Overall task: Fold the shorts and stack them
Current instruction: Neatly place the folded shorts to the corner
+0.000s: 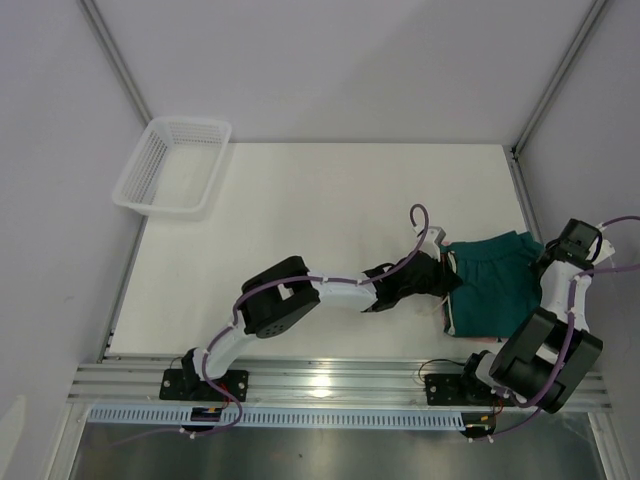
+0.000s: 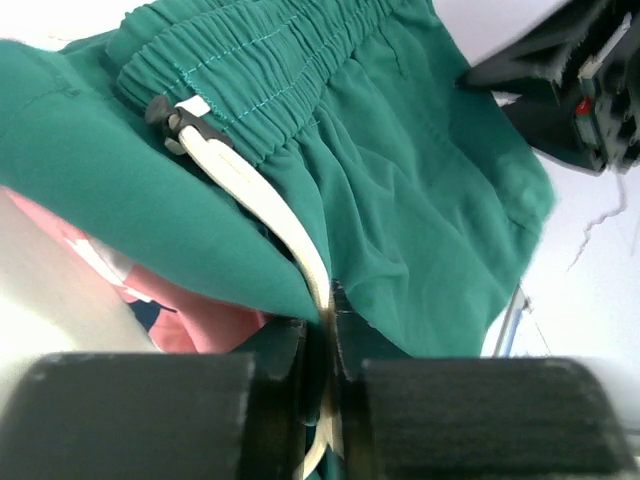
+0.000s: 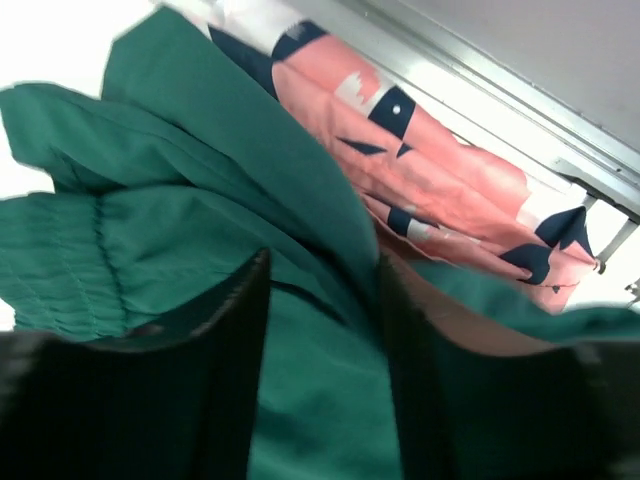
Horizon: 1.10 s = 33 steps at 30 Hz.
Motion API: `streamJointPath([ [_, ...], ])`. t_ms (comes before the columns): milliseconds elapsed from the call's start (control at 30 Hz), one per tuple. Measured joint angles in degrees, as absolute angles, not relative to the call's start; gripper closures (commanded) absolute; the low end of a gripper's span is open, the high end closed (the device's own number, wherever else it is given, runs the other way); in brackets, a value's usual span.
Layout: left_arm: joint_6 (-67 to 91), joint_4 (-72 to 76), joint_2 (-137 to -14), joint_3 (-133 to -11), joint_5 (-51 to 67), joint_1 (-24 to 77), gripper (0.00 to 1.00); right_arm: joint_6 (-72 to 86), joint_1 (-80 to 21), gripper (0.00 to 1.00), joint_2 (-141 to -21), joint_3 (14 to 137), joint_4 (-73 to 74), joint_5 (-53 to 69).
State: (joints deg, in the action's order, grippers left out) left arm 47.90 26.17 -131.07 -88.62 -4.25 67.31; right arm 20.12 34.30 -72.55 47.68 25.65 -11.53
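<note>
The dark teal shorts (image 1: 495, 285) lie at the table's right, on top of the salmon-pink shark-print shorts (image 3: 450, 190), whose edge peeks out below (image 1: 482, 340). My left gripper (image 1: 447, 290) is at the teal pair's left edge. In the left wrist view its jaws (image 2: 325, 300) are shut on the pale drawstring (image 2: 250, 185) and a fold of teal cloth (image 2: 420, 180), with pink fabric (image 2: 200, 325) beneath. My right gripper (image 1: 545, 263) is at the right edge. Its fingers (image 3: 320, 265) stand apart, with teal fabric (image 3: 150, 220) lying loose between them.
A white mesh basket (image 1: 172, 165) stands at the far left corner. The metal frame rail (image 1: 320, 385) runs along the near edge, and the enclosure post (image 1: 520, 180) rises just behind the shorts. The right arm's black body (image 2: 570, 90) shows in the left wrist view.
</note>
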Motion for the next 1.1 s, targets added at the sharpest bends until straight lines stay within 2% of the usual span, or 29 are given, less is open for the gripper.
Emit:
streamJointPath([
  [100,47.66,26.17,-131.07,-88.62,-4.34,67.81,0.43,20.38,35.20,0.45,-72.53,47.68,24.60,-11.31],
  [167,47.77,25.71,-131.07,-88.62,-4.45,68.05,0.35,20.45,35.79,0.42,-72.51,47.72,24.53,-11.03],
  [200,47.81,25.39,-131.07,-88.62,-4.58,68.12,0.22,20.47,35.94,0.39,-72.49,47.81,24.69,-10.96],
  [233,47.46,24.95,-131.04,-88.62,-4.80,68.14,0.16,20.51,36.01,0.35,-72.34,48.07,25.15,-10.96],
  [267,47.48,24.45,-130.98,-88.62,-5.02,68.18,0.11,20.53,36.01,0.25,-72.05,48.49,25.76,-11.07],
  [367,47.16,21.91,-130.32,-88.62,-6.07,67.96,0.04,20.16,35.46,0.17,-69.60,50.43,27.59,-11.35],
  [600,47.11,17.50,-122.91,-84.64,-5.89,64.95,0.01,20.10,34.81,0.14,-61.80,55.90,29.36,-7.33],
  [800,46.85,16.73,-113.12,-76.34,-6.31,59.00,0.01,20.86,32.80,0.00,-57.36,55.31,28.95,4.14],
  [1100,44.71,11.57,-94.41,-61.63,-12.23,53.56,0.01,19.11,14.39,0.00,-49.93,53.34,23.81,12.49],
])
